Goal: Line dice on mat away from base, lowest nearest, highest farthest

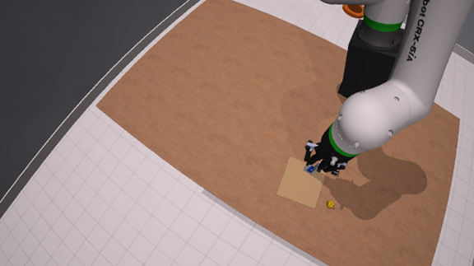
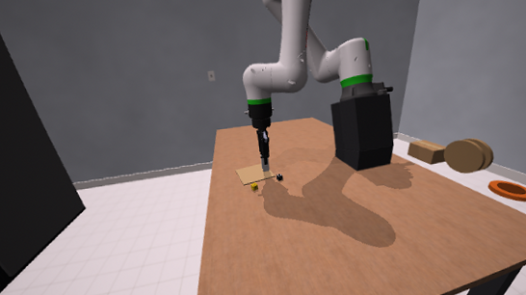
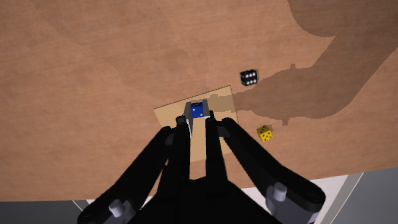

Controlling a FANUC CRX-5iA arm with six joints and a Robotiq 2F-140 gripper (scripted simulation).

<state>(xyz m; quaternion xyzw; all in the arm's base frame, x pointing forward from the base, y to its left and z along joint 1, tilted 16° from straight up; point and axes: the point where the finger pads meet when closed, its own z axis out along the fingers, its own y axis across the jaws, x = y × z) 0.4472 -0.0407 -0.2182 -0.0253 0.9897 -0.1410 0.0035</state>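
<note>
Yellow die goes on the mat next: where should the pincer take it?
From straight above, on two opposite side faces of the yellow die. It lies flat on the table beside the mat, its sides free, the black die well apart.

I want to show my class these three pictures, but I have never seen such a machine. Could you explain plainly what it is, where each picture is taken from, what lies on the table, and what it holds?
It is one jointed white robot arm on a black pedestal, ending in a black two-fingered gripper. One picture looks down from above, one from across the room, one from a camera on the wrist. On the wooden table lies a tan mat. The gripper is shut on a blue die low over the mat, near one edge. A black die and a yellow die lie on the table beside the mat.
</note>
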